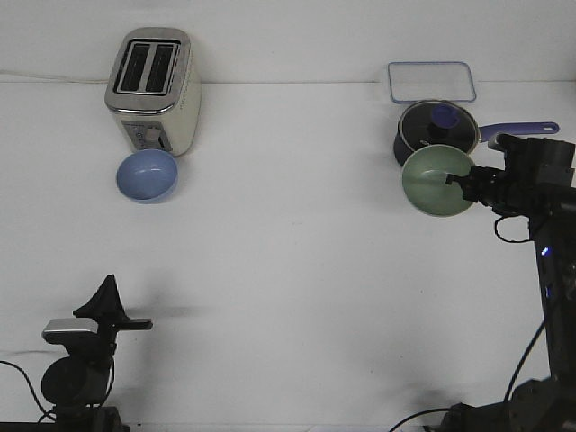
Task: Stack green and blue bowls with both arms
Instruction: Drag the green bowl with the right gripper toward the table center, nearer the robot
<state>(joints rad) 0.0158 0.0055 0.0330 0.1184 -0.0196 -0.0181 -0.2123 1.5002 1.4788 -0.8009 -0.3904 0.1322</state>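
The periwinkle blue bowl (147, 175) sits upright on the white table, right in front of the toaster. The pale mint green bowl (435, 182) is at the right, tilted so its inside faces the camera, in front of the navy saucepan. My right gripper (461, 184) reaches in from the right and is shut on the green bowl's right rim. My left gripper (109, 292) is low at the front left, far from both bowls; its fingers come together in a point and hold nothing.
A cream toaster (153, 90) stands at the back left, behind the blue bowl. A dark navy saucepan (436, 129) with a glass lid and handle sits just behind the green bowl. A clear rectangular container (432, 81) lies at the back right.
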